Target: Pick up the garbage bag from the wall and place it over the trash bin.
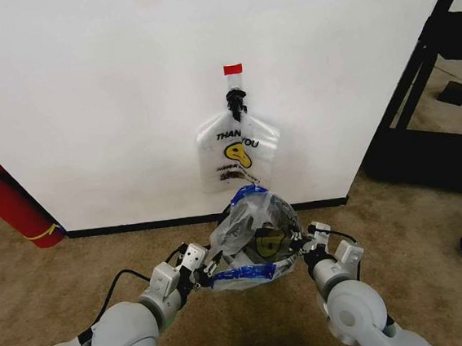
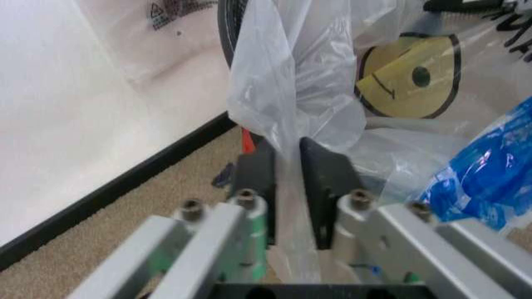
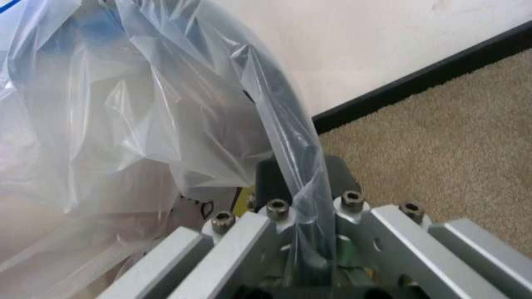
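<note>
Together, both grippers handle the garbage bag [image 1: 254, 240] before the wall [image 1: 125, 93].
Left gripper [image 1: 201, 272] is closing on its rim and right gripper [image 1: 307, 251] pinches it.

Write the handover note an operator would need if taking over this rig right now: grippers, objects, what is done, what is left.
Left gripper: closing on the garbage bag at its left rim.
Right gripper: shut on the bag's right side.
The bag is draped over the trash bin between both, in front of the wall, below the "THANK YOU" bag bundle.
Done: bag picked up.
Left: finish fitting it over the trash bin.
</note>
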